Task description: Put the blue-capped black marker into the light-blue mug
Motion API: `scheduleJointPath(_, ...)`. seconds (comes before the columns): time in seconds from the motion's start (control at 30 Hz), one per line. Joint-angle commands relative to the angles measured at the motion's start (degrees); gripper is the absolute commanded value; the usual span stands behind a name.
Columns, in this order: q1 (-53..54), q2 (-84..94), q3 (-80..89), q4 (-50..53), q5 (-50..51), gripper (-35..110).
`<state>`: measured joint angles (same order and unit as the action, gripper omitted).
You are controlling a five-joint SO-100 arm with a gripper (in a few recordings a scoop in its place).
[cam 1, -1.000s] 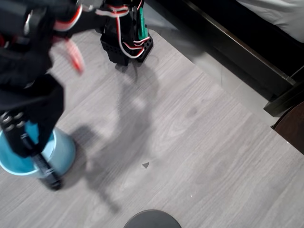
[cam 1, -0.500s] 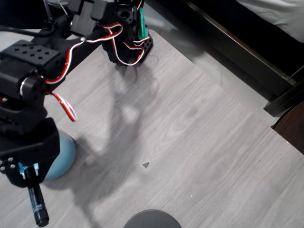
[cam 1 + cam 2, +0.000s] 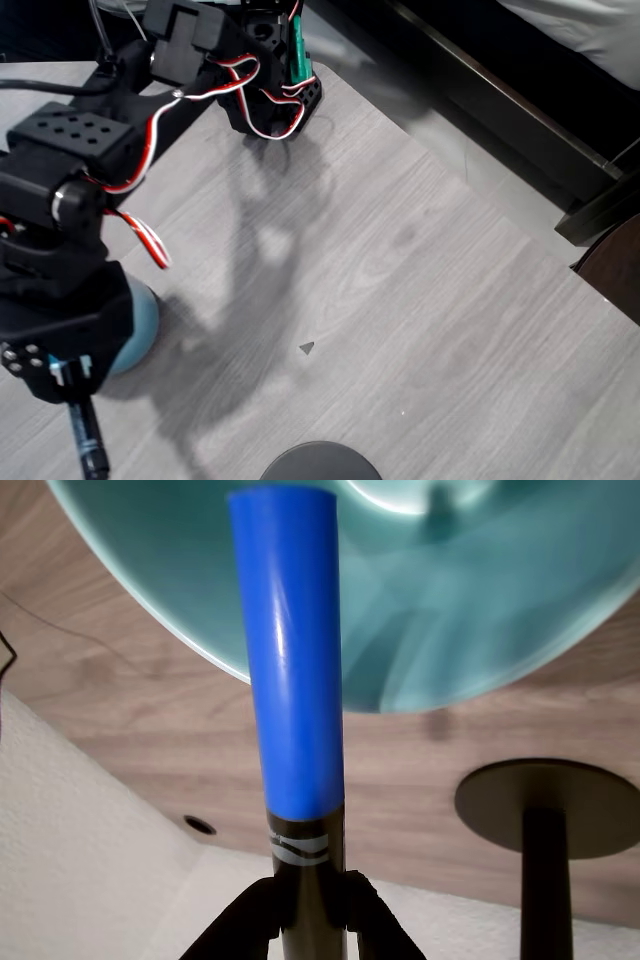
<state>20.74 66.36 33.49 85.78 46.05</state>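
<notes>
In the overhead view the black arm (image 3: 70,250) reached down the left side of the grey wood-grain worktop (image 3: 400,300), red and white wires looping along its links. And there was the gripper (image 3: 72,378), low at the bottom left corner, with the blue-capped black marker (image 3: 88,442) sticking out beneath it toward the lower edge of the picture, barrel showing, a line of small white print on it. The light-blue mug (image 3: 140,325) sat just beside the gripper, most of it hidden under the arm's black housing, only a rounded pale-blue flank peeking out on the right.

The wrist view told it closer: the fingers (image 3: 255,910) were clamped narrow on the black barrel of the marker (image 3: 290,670), one on each side, just below two thin white bands. The bright blue cap rose straight up the middle of the picture, its flat tip lying over the mug (image 3: 480,590), which spread wide across the top with its glossy pale inside turned to the camera. Whether the cap touched the mug could not be told from here. Off to the lower right stood a round dark disc on a dark post (image 3: 545,810), and the same dark round thing (image 3: 320,462) showed at the bottom edge from above.
</notes>
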Motion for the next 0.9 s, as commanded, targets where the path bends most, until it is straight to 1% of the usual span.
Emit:
scheduleJointPath(0.0,0.70,1.58,-0.79,0.44,0.44,0)
scheduleJointPath(0.17,2.20,2.90,-0.79,0.79,0.53,1)
scheduleJointPath(0.23,2.81,3.69,-0.79,0.79,0.53,10)
scheduleJointPath(0.3,3.16,4.22,-0.79,0.70,0.53,11)
scheduleJointPath(0.33,3.25,4.48,-0.79,0.62,0.53,14)
scheduleJointPath(0.43,3.34,4.75,-0.79,0.70,0.53,37)
scheduleJointPath(0.5,3.34,4.92,-0.79,0.79,0.53,42)
scheduleJointPath(0.67,3.08,5.80,-0.79,1.23,0.53,43)
scheduleJointPath(0.77,1.49,7.56,-0.79,2.81,-1.32,42)
scheduleJointPath(0.8,0.35,8.35,-0.79,3.34,-2.99,41)
scheduleJointPath(0.87,-2.55,10.11,-0.79,4.83,-7.29,27)
